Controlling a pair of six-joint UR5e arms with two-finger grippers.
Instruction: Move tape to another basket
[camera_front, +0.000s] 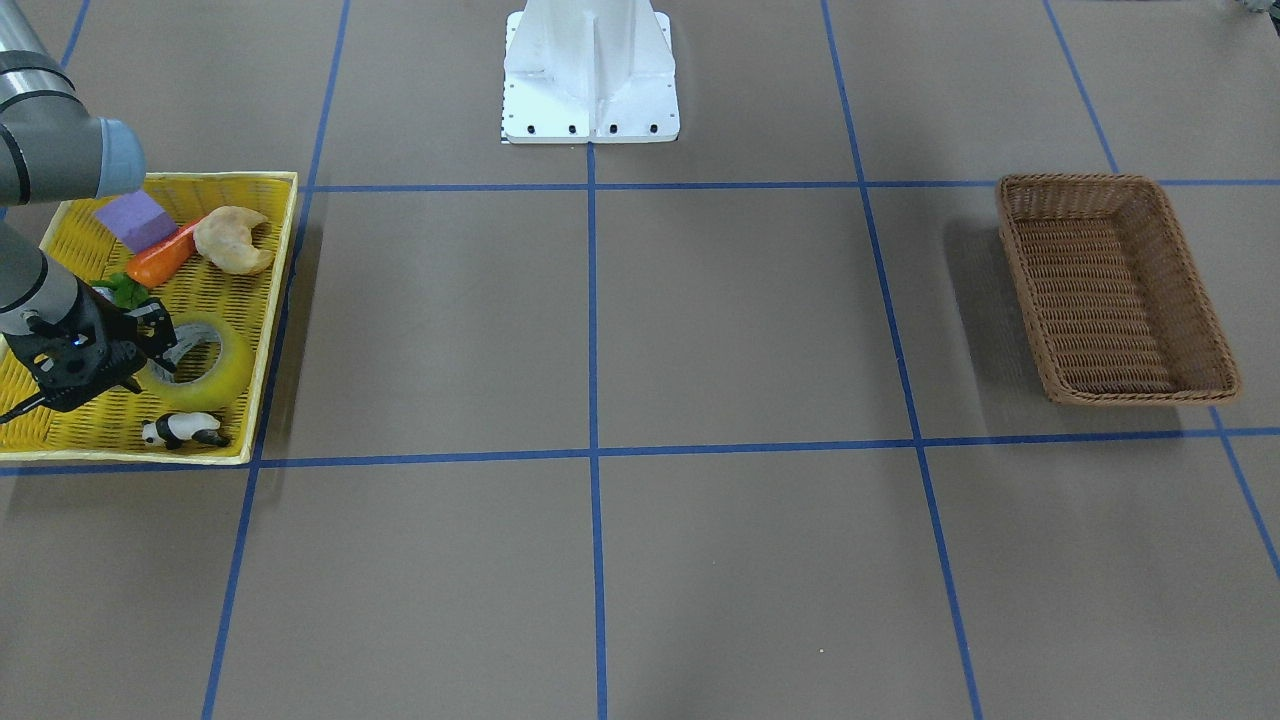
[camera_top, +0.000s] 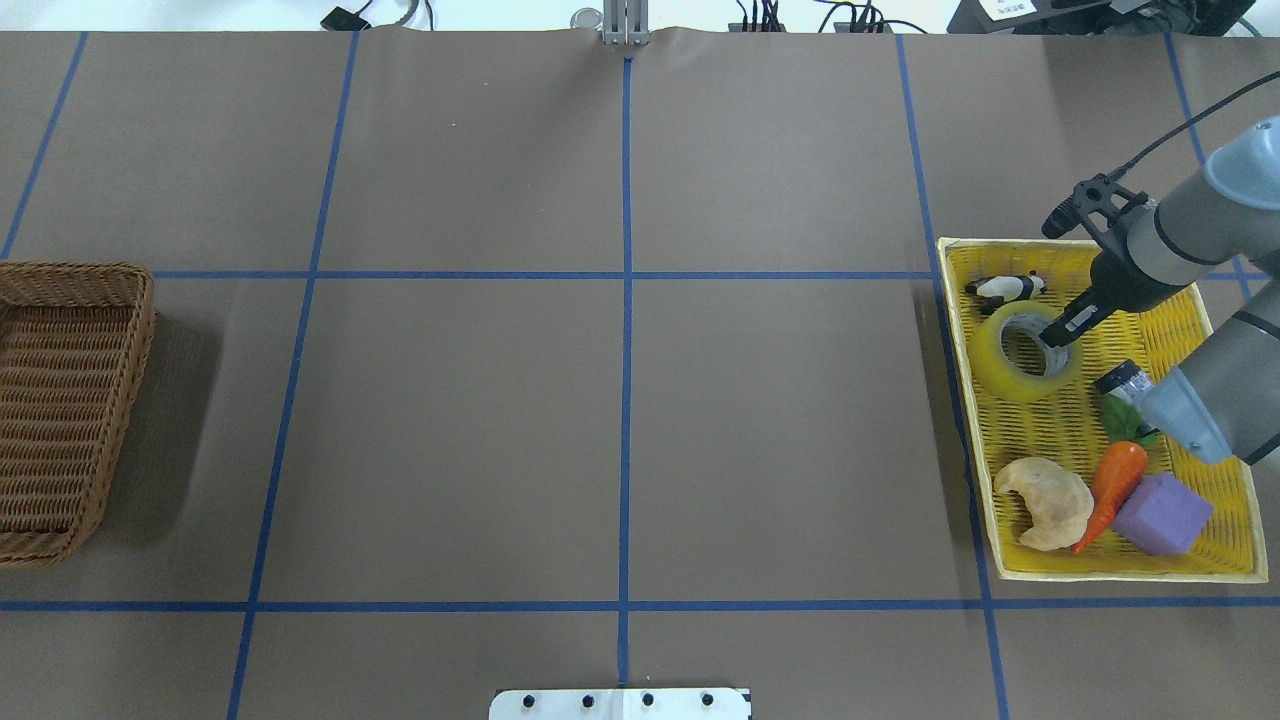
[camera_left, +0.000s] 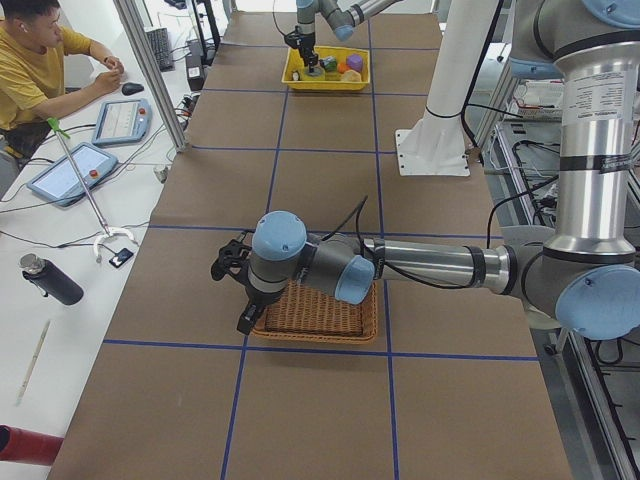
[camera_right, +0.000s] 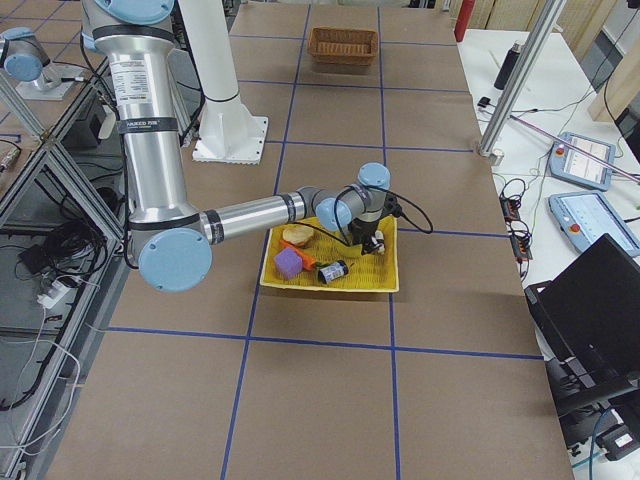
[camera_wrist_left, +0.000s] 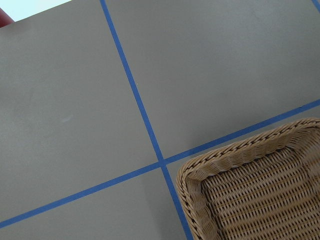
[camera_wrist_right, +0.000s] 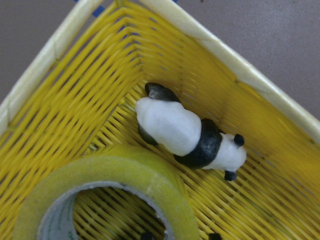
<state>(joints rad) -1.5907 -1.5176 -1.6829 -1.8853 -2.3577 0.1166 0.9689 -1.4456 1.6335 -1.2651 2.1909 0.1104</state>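
- Flat in tray (camera_top: 1225, 530): tape (camera_top: 1003, 362), not lifted.
- Straddling its wall with right gripper (camera_top: 1060, 332), jaws spread, one in hole, nothing clamped.
- Left to do: grip, lift, carry to basket (camera_front: 1115, 285), well apart from tray.

tape (camera_top: 990, 355) in tray (camera_top: 1050, 430) | panda (camera_top: 1005, 288) just beside tape | basket (camera_top: 70, 400) well apart

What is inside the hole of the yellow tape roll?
Through the hole of the tape you see the weave of the yellow tray and one dark fingertip of the right gripper. From above, the gripper hides part of the hole.
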